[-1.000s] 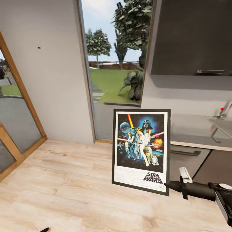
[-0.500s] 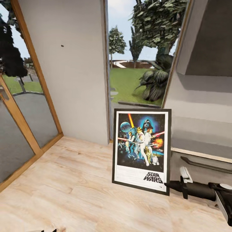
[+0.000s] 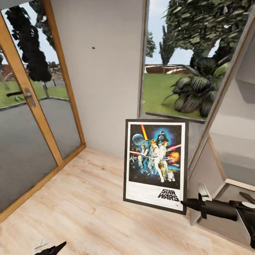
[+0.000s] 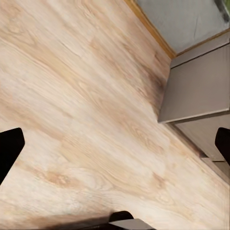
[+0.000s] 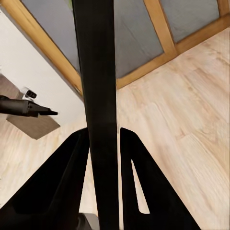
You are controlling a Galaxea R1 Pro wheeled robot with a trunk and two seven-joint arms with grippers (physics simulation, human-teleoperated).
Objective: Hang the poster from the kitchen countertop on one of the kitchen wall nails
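Already lifted, the black-framed Star Wars poster (image 3: 155, 165) is pinched at its lower corner by the right gripper (image 3: 184, 203); left gripper (image 4: 115, 143) jaws spread; hanging on the tiny dark wall nail (image 3: 94, 47) remains.

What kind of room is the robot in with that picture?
Probably a corner of a home kitchen by the garden. There is a pale wooden floor, a wood-framed glass door looking out on grass and trees, and a grey cabinet. The right hand holds the poster.
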